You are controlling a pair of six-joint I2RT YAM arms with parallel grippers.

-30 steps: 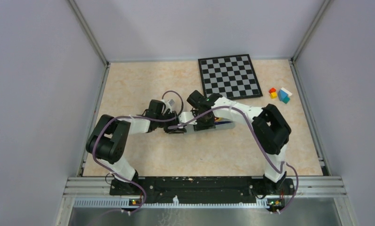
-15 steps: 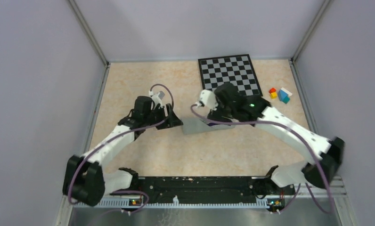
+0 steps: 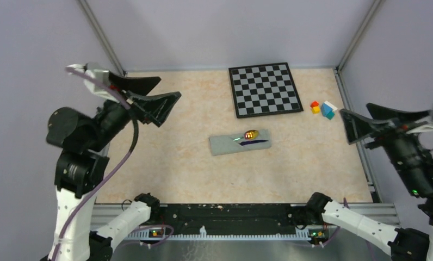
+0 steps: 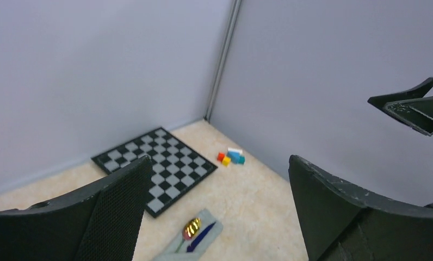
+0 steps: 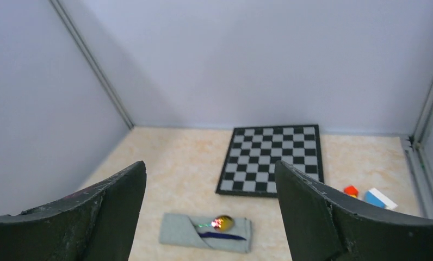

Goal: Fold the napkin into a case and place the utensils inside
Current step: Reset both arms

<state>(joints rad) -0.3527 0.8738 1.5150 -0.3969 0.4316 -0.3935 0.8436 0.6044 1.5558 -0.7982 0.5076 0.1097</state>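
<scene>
Lying flat near the middle of the tabletop (image 3: 165, 163), the case (image 3: 228, 145) is a narrow grey-green rectangle with its long side running left to right. It sits just in front of the chessboard (image 3: 265, 89) without touching it. Both utensils are at its right end. The spoon (image 3: 251, 134) shows its yellow-red bowl at the far edge of the cloth, and the knife (image 3: 256, 142) shows a dark length just beside it. In the right wrist view, a slanted fold covers the other ends of both, so they appear tucked under a flap rather than laid on top. How deep they reach cannot be told.

The left end effector (image 3: 171, 87) hangs high over the far-left corner, its fingers spread wide and holding nothing. The right end effector (image 3: 353, 109) is up at the right side, near the small coloured blocks (image 3: 323, 109), also spread wide and empty. Both are well apart from the cloth.

Judged from this, the folding is done and both utensils are in. Little seems left, at most a check that the pouch keeps its shape, and the task looks complete or nearly so.
</scene>
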